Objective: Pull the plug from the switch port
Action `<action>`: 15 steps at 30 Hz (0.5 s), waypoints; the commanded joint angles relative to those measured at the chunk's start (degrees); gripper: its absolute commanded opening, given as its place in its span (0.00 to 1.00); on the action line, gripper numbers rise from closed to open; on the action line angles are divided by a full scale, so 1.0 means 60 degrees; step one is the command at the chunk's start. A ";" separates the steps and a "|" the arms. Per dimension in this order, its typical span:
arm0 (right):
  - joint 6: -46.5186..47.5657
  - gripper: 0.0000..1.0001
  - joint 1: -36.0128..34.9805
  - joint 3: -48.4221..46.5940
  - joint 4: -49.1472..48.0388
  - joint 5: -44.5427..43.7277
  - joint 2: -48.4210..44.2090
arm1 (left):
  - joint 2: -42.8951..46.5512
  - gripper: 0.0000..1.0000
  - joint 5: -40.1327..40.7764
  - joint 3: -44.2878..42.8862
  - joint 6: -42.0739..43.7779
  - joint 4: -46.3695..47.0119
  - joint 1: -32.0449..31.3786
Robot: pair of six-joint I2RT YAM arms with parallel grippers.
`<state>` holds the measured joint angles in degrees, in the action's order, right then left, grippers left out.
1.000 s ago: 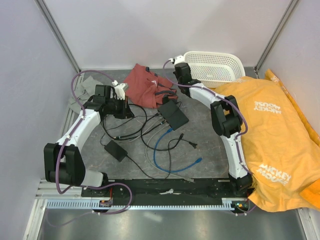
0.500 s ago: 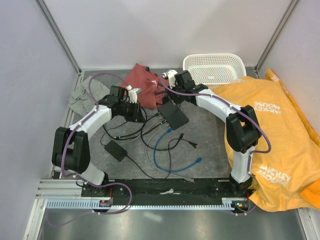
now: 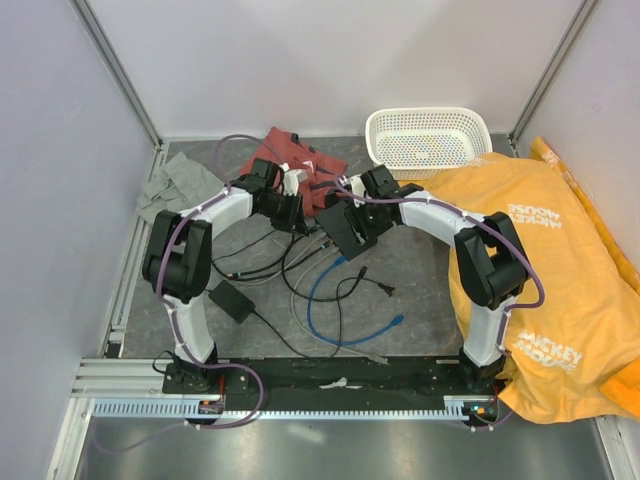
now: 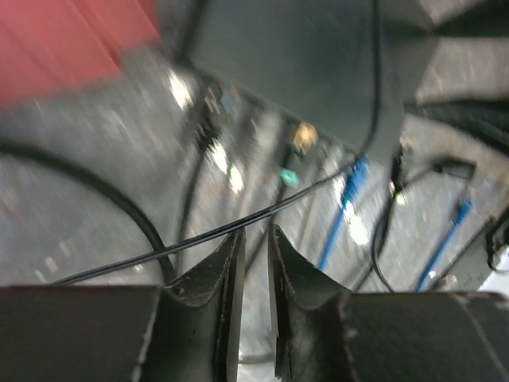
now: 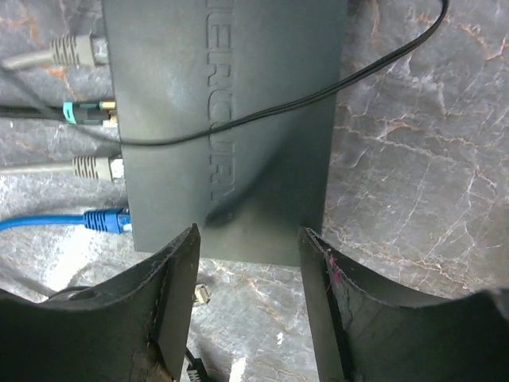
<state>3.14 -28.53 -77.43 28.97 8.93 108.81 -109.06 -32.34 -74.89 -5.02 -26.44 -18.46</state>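
Looking through the left wrist camera, I see the left gripper with its jaws almost together, only a slit between them and nothing gripped. A thin black cable crosses just past the tips. That view is blurred, so I can't read the ports there. The switch lies flat on the table between the arms, a blue plug in its side. The right gripper hovers at its end, jaws wide apart.
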 commanded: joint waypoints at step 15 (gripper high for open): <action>-0.0229 0.64 0.0098 -0.2477 0.0562 -0.0023 0.1611 | -0.2684 0.25 0.0379 -0.3881 0.0001 -0.0208 0.0015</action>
<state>2.55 -28.10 -90.96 30.96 8.78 118.30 -125.91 -30.48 -97.06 -5.10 -26.68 -18.44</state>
